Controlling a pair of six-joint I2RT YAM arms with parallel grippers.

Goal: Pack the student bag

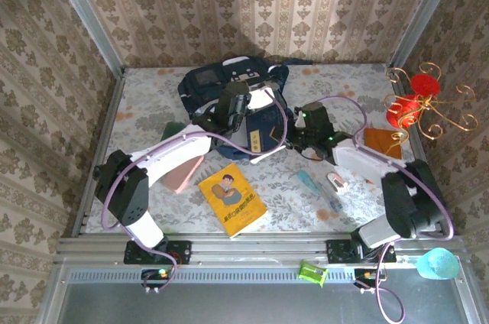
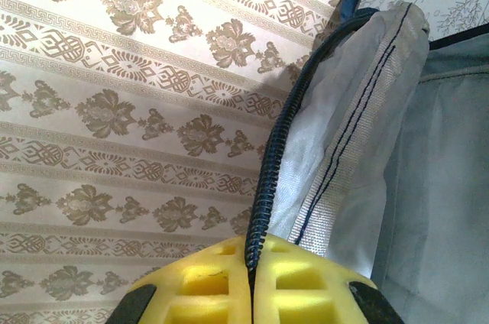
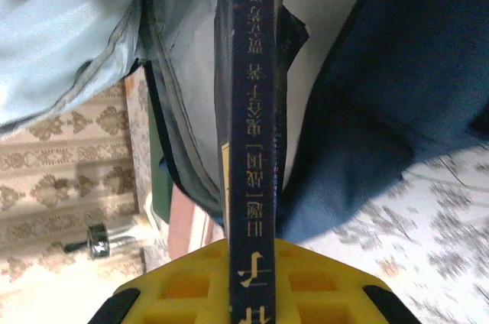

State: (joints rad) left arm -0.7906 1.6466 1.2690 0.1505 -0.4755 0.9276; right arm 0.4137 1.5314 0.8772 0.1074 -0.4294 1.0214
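My left hand [image 2: 250,264] grips the bag [image 1: 205,87] by its zip edge, my right hand [image 3: 252,259] clamps a navy book [image 3: 250,110] at its mouth — yellow book [image 1: 231,200] at 6 o'clock not yet packed.

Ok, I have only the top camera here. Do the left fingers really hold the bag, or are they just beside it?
Observer: They hold it. In the left wrist view the left fingers are shut on the zip edge of the student bag.
Operator: And the right side?
Observer: The right fingers pinch a dark blue book; its spine, with gold characters, faces the wrist camera.
Operator: Is it in the bag?
Observer: Grey lining lies on one side of it, navy fabric on the other; the depth I cannot tell.
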